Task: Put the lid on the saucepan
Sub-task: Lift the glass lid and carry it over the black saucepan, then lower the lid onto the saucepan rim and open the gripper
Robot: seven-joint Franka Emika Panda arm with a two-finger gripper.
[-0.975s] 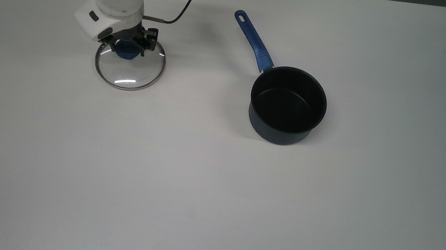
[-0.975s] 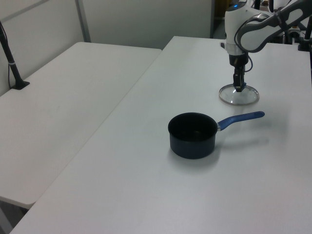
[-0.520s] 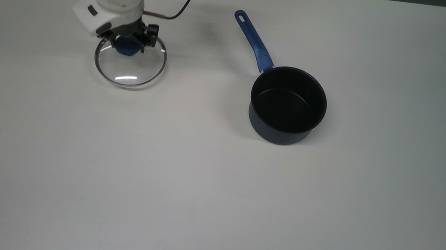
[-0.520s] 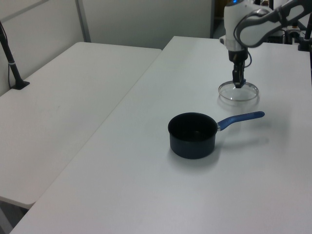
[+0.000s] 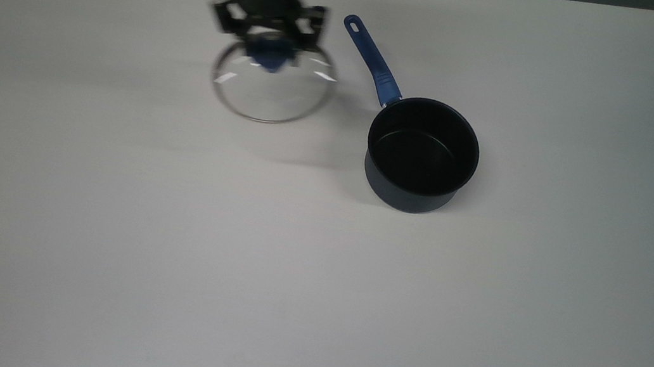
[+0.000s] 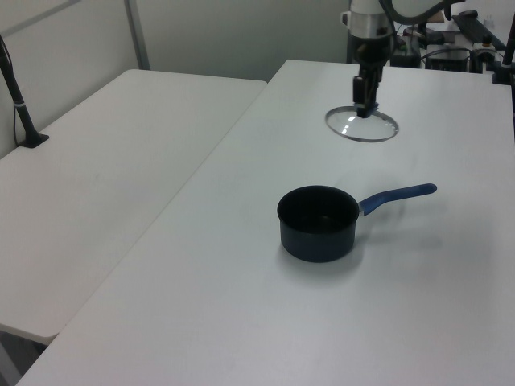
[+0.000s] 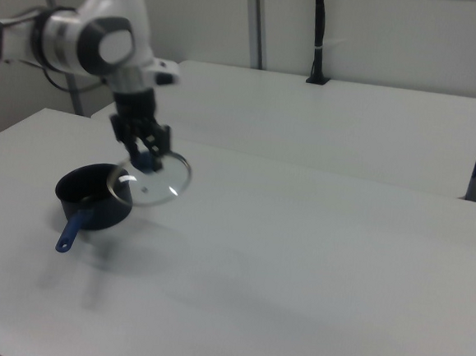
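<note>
Above the white worktop point(image 5: 164, 250) we see the lid point(image 5: 272, 87), a round pane of clear glass with a thin metal rim, hanging in the air and casting a faint shadow below. Its blue knob sits pinched between the black fingers of the claw point(image 5: 267, 50), so the glass disc hangs directly beneath the claw. To the top view's right, apart from the lid, stands the saucepan point(image 5: 422, 153), a small, dark, smooth-walled round pot, open and empty, its long straight blue handle point(image 5: 373, 63) with a hole at the end pointing away toward the lid's side. In the left view the lid point(image 6: 361, 125) floats well beyond the saucepan point(image 6: 318, 223).
</note>
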